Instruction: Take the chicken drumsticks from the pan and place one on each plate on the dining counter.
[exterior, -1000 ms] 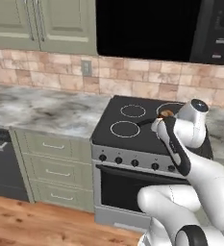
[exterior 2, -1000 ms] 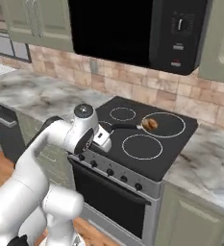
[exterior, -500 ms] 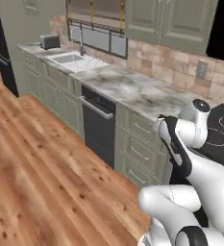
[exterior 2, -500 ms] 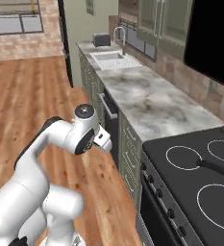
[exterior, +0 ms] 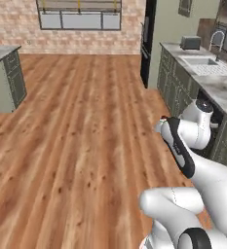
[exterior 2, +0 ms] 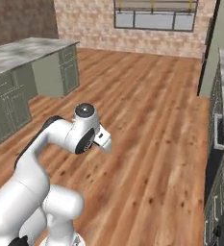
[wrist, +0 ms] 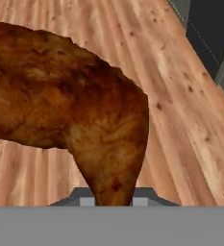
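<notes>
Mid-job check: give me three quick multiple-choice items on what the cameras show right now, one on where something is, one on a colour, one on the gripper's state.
1. In the right base view, the dining counter is:
A. at the left
B. at the right
C. behind the window

2. The chicken drumstick in the hand view is:
A. pale white
B. reddish-brown
C. green

3. The gripper is:
A. wide open and empty
B. shut on the drumstick
C. resting on a plate

Answers:
1 A: the dining counter, marbled on top with a green base, sits at the left edge.
2 B: the chicken drumstick has browned, reddish skin.
3 B: the meat rises from the gripper, above the wooden floor.
</notes>
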You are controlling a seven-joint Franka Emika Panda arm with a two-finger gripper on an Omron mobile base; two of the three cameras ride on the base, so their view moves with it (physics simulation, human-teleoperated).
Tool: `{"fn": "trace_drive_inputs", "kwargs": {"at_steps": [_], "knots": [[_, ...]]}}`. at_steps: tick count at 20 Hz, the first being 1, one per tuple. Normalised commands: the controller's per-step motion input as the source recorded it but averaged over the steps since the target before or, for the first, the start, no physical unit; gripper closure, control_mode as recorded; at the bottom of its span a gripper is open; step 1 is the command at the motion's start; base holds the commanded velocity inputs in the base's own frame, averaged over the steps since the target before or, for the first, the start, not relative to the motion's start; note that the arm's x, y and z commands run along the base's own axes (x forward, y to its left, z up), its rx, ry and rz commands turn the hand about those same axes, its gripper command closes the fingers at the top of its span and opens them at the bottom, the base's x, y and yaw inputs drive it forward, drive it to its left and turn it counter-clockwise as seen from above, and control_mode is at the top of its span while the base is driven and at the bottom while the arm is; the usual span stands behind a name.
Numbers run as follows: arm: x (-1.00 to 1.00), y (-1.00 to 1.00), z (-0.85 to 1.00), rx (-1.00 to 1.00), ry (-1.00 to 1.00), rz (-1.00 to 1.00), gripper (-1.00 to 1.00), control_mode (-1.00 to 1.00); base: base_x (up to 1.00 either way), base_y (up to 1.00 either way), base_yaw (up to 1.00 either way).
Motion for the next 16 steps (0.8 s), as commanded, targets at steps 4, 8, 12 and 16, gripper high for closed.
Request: {"fn": "trace_drive_inputs", "kwargs": {"at_steps": [4, 8, 12, 16], "knots": [[0.0, 0.0, 0.0, 0.0, 0.0, 0.0, 1.0, 1.0, 0.0, 0.0, 1.0], [0.0, 0.0, 0.0, 0.0, 0.0, 0.0, 1.0, 1.0, 0.06, 0.0, 1.0], [0.0, 0.0, 0.0, 0.0, 0.0, 0.0, 1.0, 1.0, 0.15, 0.0, 1.0], [0.0, 0.0, 0.0, 0.0, 0.0, 0.0, 1.0, 1.0, 0.72, 0.19, 0.36]]}}
